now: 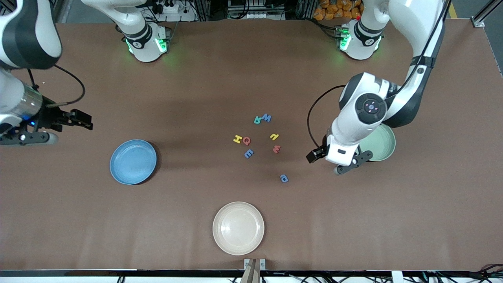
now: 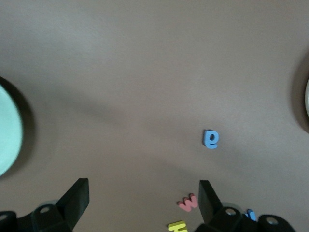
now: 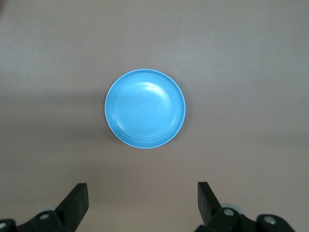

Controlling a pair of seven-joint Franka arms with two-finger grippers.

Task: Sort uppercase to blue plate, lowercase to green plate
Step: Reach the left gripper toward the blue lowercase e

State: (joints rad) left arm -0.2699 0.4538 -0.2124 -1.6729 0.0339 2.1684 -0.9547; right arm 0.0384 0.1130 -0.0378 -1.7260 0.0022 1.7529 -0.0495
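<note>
Eight tiny foam letters (image 1: 259,139) lie clustered mid-table; round blue plate (image 1: 133,161) at nine o'clock, pale green plate (image 1: 380,142) at three.

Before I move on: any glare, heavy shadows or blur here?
Front view: soft arm shadows on the table, faint sheen on the cream plate. Left wrist view: sharp blue letter, hazy green plate edge. Right wrist view: mild glare inside the blue plate.

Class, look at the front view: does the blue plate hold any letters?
No, the blue plate is bare; the letters lie on the table.
</note>
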